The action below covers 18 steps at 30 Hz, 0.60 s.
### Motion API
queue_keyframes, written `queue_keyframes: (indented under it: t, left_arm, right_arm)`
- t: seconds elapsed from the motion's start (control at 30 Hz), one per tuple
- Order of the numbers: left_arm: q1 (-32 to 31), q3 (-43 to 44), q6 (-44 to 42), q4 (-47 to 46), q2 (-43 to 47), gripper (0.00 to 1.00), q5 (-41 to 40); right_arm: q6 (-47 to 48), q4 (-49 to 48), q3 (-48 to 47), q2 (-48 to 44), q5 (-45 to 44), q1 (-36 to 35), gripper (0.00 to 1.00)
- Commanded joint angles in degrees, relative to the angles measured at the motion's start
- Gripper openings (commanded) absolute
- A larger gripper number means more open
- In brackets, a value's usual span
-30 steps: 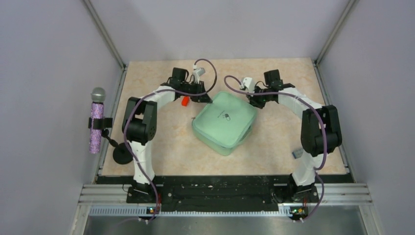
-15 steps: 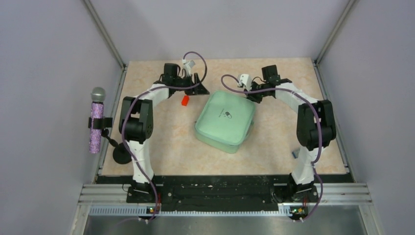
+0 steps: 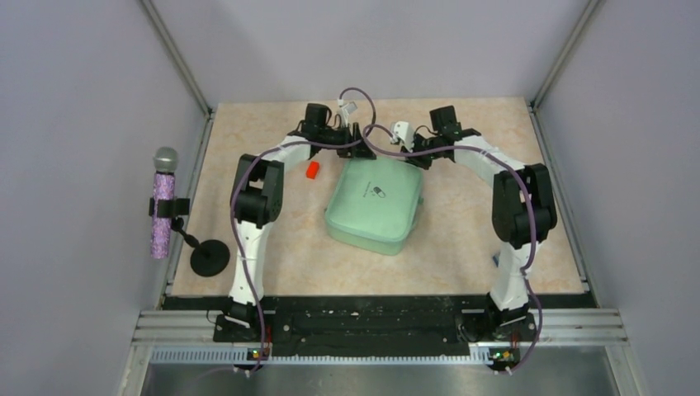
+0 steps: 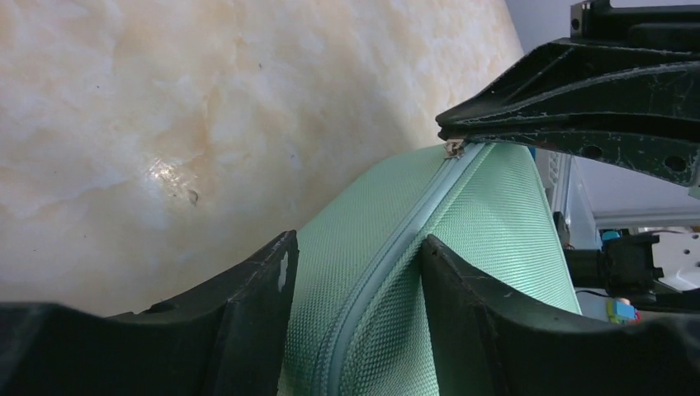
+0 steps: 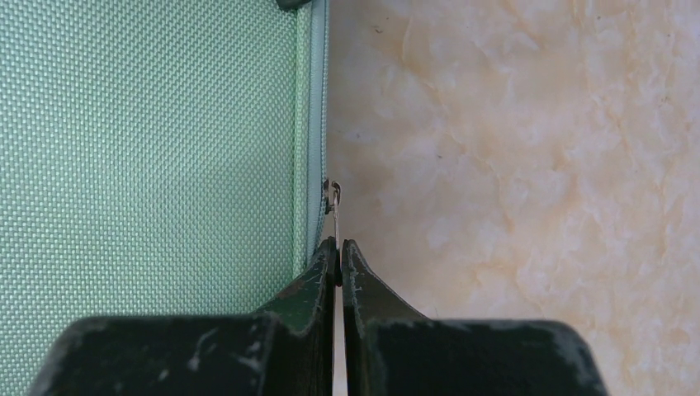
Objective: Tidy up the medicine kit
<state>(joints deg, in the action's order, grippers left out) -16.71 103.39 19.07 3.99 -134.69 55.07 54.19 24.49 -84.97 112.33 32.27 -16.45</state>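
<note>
The medicine kit (image 3: 373, 202) is a mint-green woven case with a zipper, lying mid-table with its lid down. My left gripper (image 3: 355, 149) is at its far left corner. In the left wrist view that gripper (image 4: 357, 247) is open, its jaws straddling the kit's zippered edge (image 4: 487, 214). My right gripper (image 3: 410, 152) is at the far edge. It is shut (image 5: 338, 244) on the small metal zipper pull (image 5: 333, 198), right beside the kit's seam (image 5: 148, 140). The left wrist view also shows the pull (image 4: 453, 148) pinched at the right gripper's tips.
A small red object (image 3: 312, 170) lies on the table left of the kit, close to the left arm. A microphone on a stand (image 3: 163, 202) is at the left edge. A small grey-blue item (image 3: 498, 260) lies by the right arm's base.
The left gripper opened and swung right onto the kit's far left corner. The right gripper moved left along the far edge with the zipper pull. The kit turned slightly.
</note>
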Motion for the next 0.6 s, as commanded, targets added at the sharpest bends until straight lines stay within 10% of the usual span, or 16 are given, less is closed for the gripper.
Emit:
queue_keyframes:
  t: [0.0,0.2,0.43,0.57]
  left_arm:
    - [0.12,0.18,-2.81,2.69,-0.21,0.57,6.67]
    - [-0.32,-1.82,-13.35,12.6,1.18,0.43,8.06]
    - [0.63,-2.78,-24.71,21.86,2.54,0.01,8.63]
    - [1.93,-3.89,-23.8,20.81,3.94,0.0,8.78]
  right_arm:
    - [-1.3,-2.96,-2.96,0.64,2.93,-2.05,0.0]
    - [-0.52,-3.7,-2.92,1.55,0.48,-1.96,0.0]
    - [5.38,-1.13,-3.27,1.31,-0.16,1.95,0.0]
    - [10.66,1.79,-2.5,0.36,-0.52,4.61,0.0]
